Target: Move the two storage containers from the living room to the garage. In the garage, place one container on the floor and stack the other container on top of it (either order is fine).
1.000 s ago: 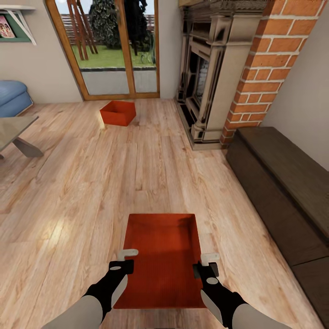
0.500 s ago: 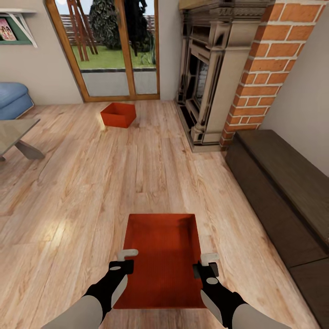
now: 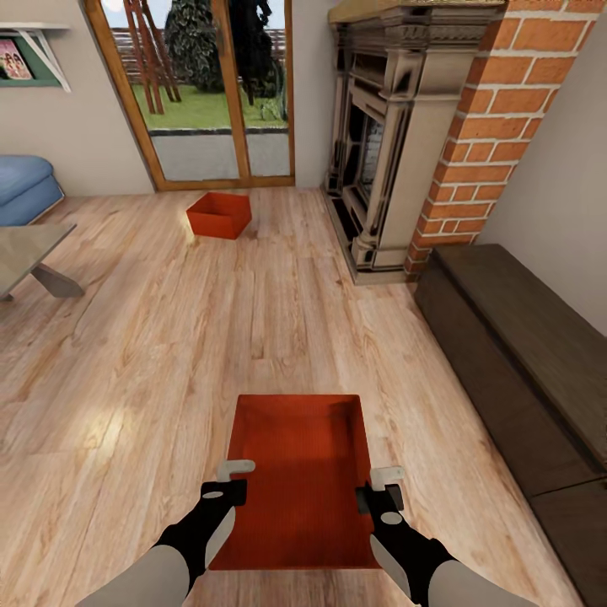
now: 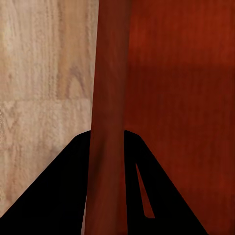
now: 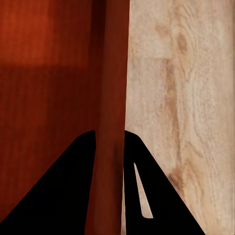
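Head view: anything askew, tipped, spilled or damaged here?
Nothing stands out. The near storage container sits level and empty, the left gripper and right gripper clamped on its side walls. The far storage container rests upright on the wood floor near the glass doors.

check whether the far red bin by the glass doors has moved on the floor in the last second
No. The far bin keeps its spot beside the glass doors; both slid together in the head view, so the camera moved, not the bin.
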`<state>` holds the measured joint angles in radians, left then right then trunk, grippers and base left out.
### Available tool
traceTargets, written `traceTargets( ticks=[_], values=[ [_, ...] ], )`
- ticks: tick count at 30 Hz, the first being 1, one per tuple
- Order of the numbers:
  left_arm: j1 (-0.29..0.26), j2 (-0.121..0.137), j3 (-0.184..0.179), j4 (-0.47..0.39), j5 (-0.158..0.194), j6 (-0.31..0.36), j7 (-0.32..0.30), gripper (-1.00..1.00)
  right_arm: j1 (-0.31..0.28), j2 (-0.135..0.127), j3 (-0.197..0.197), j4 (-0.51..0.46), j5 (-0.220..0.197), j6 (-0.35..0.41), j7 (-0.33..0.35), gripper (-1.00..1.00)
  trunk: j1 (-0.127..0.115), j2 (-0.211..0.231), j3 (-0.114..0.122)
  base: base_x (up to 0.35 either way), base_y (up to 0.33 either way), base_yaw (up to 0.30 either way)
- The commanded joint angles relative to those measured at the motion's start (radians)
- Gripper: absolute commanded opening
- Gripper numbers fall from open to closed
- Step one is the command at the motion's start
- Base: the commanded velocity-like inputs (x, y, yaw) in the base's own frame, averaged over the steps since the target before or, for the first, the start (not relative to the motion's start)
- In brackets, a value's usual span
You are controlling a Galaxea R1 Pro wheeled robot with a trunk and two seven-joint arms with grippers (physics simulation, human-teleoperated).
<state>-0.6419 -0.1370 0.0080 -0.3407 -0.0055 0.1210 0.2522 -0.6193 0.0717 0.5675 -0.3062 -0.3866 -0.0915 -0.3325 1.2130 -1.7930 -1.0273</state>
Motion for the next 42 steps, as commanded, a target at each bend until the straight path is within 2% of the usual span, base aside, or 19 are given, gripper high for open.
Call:
traceTargets(
  ticks=[1, 42],
  values=[
    [0.001, 0.008, -0.004, 0.014, 0.001, 0.007, 0.009, -1.00, -0.002, -0.007, -0.021, -0.002, 0.010, -0.009, -0.008, -1.00, -0.004, 0.007, 0.003, 0.000, 0.000, 0.000],
    [0.001, 0.008, -0.004, 0.014, 0.007, 0.007, 0.009, -1.00, -0.002, -0.009, -0.020, -0.002, 0.012, -0.007, -0.006, -1.00, -0.161, 0.294, 0.131, 0.000, 0.000, 0.000]
  ],
)
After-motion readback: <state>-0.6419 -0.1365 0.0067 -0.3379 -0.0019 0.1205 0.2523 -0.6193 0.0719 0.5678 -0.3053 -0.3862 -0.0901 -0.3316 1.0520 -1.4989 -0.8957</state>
